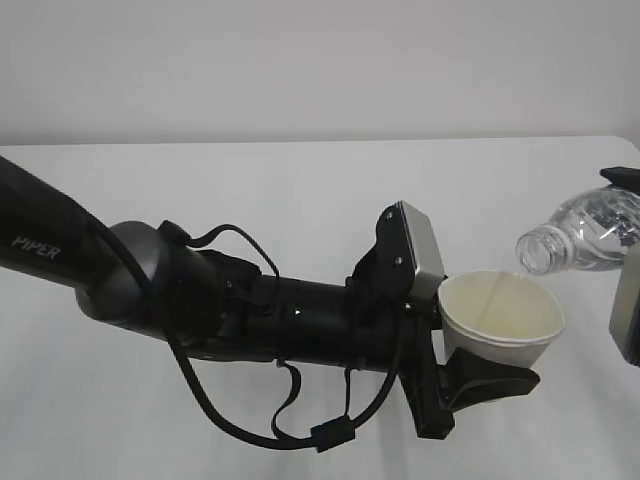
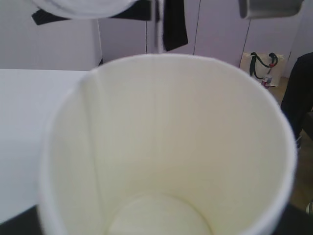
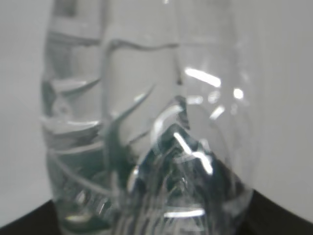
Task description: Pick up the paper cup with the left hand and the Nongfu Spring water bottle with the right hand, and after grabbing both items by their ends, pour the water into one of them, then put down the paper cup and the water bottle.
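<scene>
Both pickups are done and the pour is at hand: the left hand [image 1: 470, 385] holds the cup [image 1: 500, 318] clear of the table [image 1: 300, 190], near its right front, its black jaws closed around the cup's lower body, rim tilted toward the bottle. The right hand [image 1: 628, 300], mostly out of frame at the right edge, carries the bottle [image 1: 585, 232] tipped close to level, capless mouth just above the cup's far rim. The right wrist view is filled by the bottle's ribbed clear body between the dark jaw bases, so the jaws stand part-way apart, clamped on it. Water [image 3: 142, 161] lies inside the bottle; whether any is leaving the mouth cannot be told. In the left wrist view the cup's cream inside looks dry, its bottom bare and pale, so little or nothing has gone in. By this reading the task stands near its middle: lifting finished, pouring barely begun or about to begin. Left to do are the pour itself, righting the bottle, and setting cup and bottle back on the table
</scene>
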Tool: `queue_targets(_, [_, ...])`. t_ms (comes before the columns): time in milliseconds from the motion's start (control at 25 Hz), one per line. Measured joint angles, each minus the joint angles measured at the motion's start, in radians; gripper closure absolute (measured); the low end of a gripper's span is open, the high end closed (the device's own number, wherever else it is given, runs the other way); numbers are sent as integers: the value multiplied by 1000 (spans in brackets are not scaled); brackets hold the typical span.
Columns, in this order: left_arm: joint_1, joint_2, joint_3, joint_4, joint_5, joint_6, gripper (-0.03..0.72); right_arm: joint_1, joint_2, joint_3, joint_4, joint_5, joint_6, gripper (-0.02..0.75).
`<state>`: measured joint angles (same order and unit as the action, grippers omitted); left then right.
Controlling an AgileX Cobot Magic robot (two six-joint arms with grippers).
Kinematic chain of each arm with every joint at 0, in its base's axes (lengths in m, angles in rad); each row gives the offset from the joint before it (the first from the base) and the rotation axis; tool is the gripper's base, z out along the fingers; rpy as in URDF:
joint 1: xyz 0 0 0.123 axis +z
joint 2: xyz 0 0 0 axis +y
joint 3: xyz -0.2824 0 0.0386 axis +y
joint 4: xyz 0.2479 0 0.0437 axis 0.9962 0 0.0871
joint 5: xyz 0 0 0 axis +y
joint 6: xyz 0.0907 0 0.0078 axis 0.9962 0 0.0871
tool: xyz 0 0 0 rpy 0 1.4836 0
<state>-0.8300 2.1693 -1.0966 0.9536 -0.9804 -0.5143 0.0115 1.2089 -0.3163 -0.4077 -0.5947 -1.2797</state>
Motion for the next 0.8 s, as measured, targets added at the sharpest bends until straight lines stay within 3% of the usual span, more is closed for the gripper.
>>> queue_targets(800, [0,0,0,-13,0,0,225,0,0,0,0,-1,-12,337])
